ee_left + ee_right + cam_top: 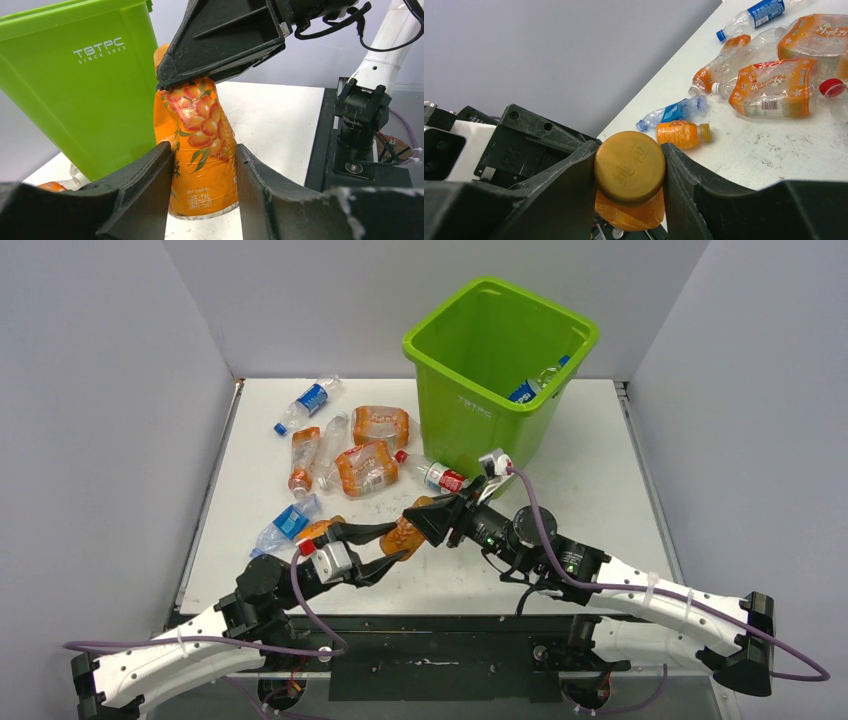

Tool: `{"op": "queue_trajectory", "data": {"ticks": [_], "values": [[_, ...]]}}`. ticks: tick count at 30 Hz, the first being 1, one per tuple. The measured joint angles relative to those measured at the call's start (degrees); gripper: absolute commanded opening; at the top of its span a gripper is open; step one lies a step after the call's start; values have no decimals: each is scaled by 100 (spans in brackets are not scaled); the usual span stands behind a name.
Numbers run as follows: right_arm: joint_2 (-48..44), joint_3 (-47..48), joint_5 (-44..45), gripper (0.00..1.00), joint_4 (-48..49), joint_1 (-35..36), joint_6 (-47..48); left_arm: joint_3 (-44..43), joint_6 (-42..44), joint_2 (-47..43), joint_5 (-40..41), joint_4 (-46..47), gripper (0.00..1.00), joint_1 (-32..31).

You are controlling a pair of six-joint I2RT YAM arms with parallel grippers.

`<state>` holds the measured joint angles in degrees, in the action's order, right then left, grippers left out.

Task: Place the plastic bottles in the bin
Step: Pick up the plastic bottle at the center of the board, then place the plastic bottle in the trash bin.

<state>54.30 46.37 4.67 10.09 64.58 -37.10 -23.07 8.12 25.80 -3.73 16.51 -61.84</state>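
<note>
So both arms are on the same thing right now: a crumpled orange juice bottle (200, 150) with a fruit-print label, held up in front of the lime-green bin (470, 400), near its front wall but not over the rim. The left gripper (204, 150) is squeezed around the lower body, 1 finger on each side of the label. The right gripper (630, 165) is pinched just below the brown-orange cap (630, 175), both pads touching the bottle. Looks like a handoff to me.

My read on handling: it looks empty, so basically weightless. The body is thin plastic that's already dented, so it'll give under the fingers, and that shrink label is probably slick. The cap is the 1 stiff part and should take a firm pinch without deforming. Downside: a grip near the cap alone lets the body swing or twist once the left lets go. I'd go slow on the lift and get well above that thick rim before opening.

Plenty left on the table (600, 490): 2 big orange-label bottles (380, 425), a blue-label one (310, 400) at the back, a red-capped one (435, 475) right by the bin, and a small orange bottle (681, 134) beside a flattened blue-label one (671, 112). The flat ones I'd take across the middle. At least 1 bottle (525, 390) is already in the bin.
</note>
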Motion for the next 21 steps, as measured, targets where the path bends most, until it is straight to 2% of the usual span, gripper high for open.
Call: {"op": "queue_trajectory", "data": {"ticks": [1,3,4,5,9,14,17,21], "values": [[0,4,-2,5,-4,2,20,0,-13,11,15,9,53,0],[0,26,-9,5,-42,0,46,0,-46,17,70,24,75,0],[-2,42,-20,5,-85,0,55,0,-55,17,98,31,89,-2],[-9,74,-33,5,-157,2,70,0,-81,7,160,42,98,-4],[-57,629,2,5,-940,2,337,35,-186,-175,555,81,96,-7],[-39,2618,426,5,-2332,2,1058,68,-201,-424,1051,219,96,-7],[-2,3873,944,5,-2702,4,1580,68,-243,-424,1325,214,96,-4],[149,5038,2081,5,-2793,2,2387,50,-297,-328,1661,59,96,-4]]}}
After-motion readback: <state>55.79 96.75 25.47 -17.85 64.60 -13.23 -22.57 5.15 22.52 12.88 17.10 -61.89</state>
